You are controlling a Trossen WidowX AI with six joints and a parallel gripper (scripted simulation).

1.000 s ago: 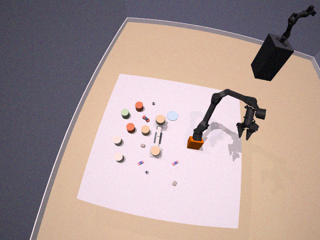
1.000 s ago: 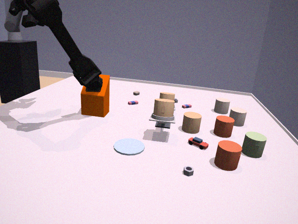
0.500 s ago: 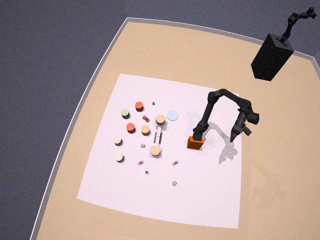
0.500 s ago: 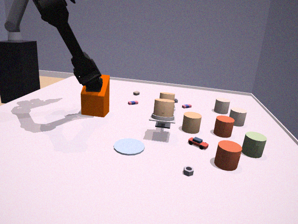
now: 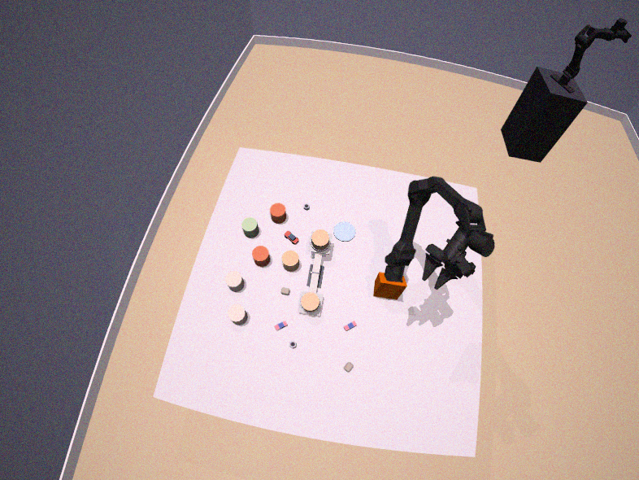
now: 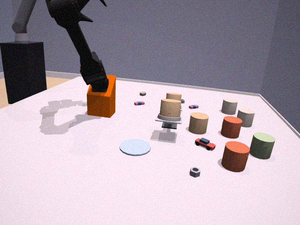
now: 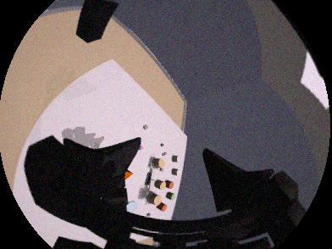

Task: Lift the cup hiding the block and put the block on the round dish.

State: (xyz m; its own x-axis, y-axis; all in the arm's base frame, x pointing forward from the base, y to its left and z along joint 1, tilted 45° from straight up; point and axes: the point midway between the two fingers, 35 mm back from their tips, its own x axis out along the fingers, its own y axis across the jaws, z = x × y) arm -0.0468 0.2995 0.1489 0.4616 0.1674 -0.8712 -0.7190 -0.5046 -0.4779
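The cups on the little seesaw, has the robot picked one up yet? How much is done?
Nothing is done yet. Both cups, one near the round dish and one at the far end, sit on the balance. The dish holds no block. The hand is open, holds nothing and hangs near the arm's orange base, apart from the cups. Left: lift the right cup, move the block, let go, back away.

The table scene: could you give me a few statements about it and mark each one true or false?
1. The end effector is open and holds nothing. True.
2. The round dish has a cup on it. False: nothing lies on it.
3. Both balance cups stand on the balance. True.
4. The toy car is green. False: it is red with a dark top.
5. The end effector touches a balance cup. False: it hangs far off, beside the orange base.
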